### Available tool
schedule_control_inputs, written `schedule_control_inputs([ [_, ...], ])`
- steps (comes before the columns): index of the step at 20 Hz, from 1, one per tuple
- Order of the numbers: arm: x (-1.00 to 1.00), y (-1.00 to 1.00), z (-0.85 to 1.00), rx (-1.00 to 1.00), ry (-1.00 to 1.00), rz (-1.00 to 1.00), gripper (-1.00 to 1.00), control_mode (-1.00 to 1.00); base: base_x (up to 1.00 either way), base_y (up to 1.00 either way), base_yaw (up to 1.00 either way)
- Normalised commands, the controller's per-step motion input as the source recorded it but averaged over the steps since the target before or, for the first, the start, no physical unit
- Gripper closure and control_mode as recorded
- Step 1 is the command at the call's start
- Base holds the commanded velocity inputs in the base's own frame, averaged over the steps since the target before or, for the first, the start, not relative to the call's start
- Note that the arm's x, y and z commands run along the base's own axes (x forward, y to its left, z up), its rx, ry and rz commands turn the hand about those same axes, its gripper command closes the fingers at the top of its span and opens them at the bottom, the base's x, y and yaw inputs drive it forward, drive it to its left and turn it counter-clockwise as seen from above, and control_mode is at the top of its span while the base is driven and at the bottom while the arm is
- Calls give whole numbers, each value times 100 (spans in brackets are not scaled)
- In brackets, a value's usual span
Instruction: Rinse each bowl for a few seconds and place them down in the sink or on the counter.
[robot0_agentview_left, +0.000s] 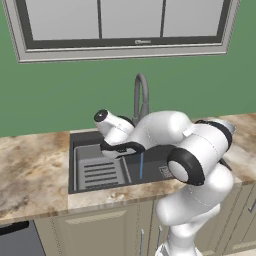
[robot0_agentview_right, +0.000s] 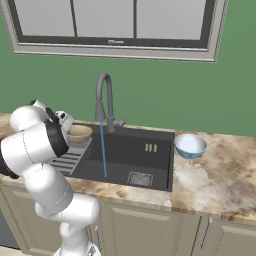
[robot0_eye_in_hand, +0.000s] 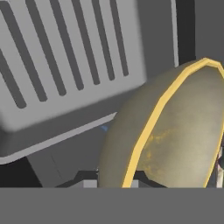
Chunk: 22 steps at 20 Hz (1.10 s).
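Your hand (robot0_agentview_right: 64, 121) closed on rim of olive-gold bowl (robot0_agentview_right: 79, 133), held over rack (robot0_agentview_right: 67, 159) at sink (robot0_agentview_right: 150, 172) left end, beside running stream (robot0_agentview_right: 103, 150), likely between rinse and set-down. Blue-white bowl (robot0_agentview_right: 190, 145) waits on surface (robot0_agentview_right: 220, 170) right of sink.

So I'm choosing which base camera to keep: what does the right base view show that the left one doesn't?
Right base view: the blue bowl on the counter right of the sink, and the gold bowl over the rack. Left base view: the arm covers the sink's right side. Both: faucet, running water, window.
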Motion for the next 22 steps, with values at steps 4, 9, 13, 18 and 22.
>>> schedule_control_inputs([
  [4,-17,41,6,-6,1,21,100,-100,0,0,0],
  [9,-20,39,5,-11,-3,29,100,-100,0,0,0],
  [13,-22,32,1,-8,-7,32,100,-100,0,0,0],
  [18,-11,30,10,0,4,35,100,-100,0,0,0],
  [22,-1,29,10,0,11,38,100,-100,0,0,0],
])
